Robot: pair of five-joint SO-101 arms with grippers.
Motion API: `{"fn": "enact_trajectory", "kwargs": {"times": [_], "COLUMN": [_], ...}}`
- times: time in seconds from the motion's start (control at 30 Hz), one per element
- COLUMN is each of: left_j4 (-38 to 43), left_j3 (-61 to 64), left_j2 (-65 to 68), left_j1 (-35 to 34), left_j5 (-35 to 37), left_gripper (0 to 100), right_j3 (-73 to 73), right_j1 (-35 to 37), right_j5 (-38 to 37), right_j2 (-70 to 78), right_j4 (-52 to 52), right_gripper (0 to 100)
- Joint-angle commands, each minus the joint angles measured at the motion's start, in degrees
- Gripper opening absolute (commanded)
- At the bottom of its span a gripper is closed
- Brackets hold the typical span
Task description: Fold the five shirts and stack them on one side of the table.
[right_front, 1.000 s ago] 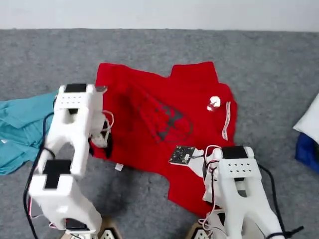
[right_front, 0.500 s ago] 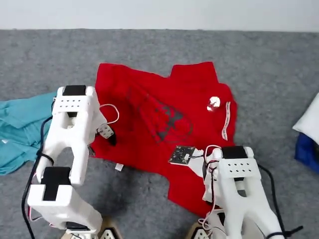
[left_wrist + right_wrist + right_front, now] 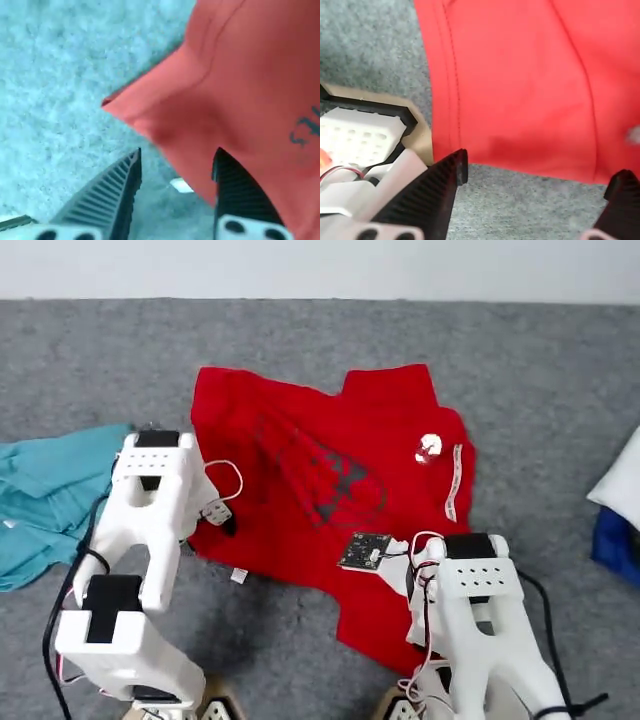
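A red shirt lies spread, print up, on the grey carpeted table. My left gripper hovers at the shirt's left edge. In the left wrist view the gripper is open, and a pointed corner of the red shirt lies below, between and beyond the fingers. My right arm stands over the shirt's near hem. Its gripper is wide open above the stitched hem of the red shirt, holding nothing. A teal shirt lies crumpled at the far left.
White cloth and blue cloth sit at the right edge. A small white tag lies on the carpet by the red shirt's near-left hem. Bare carpet stretches along the back and to the right of the red shirt.
The left arm has moved a little, and its gripper has turned at the shirt's left edge. The right arm and the shirts have not moved.
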State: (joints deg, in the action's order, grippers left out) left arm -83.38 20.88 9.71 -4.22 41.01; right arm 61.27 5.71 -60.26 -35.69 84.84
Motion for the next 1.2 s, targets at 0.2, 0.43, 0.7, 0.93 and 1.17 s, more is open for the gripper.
{"fn": "enact_trajectory", "kwargs": {"times": [0.2, 0.43, 0.7, 0.93, 1.17], "left_j4": [-1.5, 11.6, 10.9, -11.9, -17.2], "left_j3": [1.2, 7.4, 2.5, -19.7, -37.1], "left_j2": [-2.7, -2.0, 14.1, 26.9, 33.6], "left_j1": [0.2, 0.6, 0.2, 0.6, 0.7], "left_j5": [-0.6, -0.6, -0.7, -0.5, -0.4], "left_gripper": [22, 22, 1, 1, 1], "right_j3": [-3.0, -3.8, -13.7, -11.8, -7.6], "right_j1": [0.1, 0.0, 0.3, 1.9, 11.5], "right_j5": [-0.5, -0.6, -0.5, -0.7, -0.6], "right_j2": [-0.8, -0.9, -0.9, -0.2, 0.0], "right_j4": [1.1, 3.8, 10.0, 10.1, 7.5], "right_gripper": [42.7, 42.7, 42.7, 42.7, 42.7]}}
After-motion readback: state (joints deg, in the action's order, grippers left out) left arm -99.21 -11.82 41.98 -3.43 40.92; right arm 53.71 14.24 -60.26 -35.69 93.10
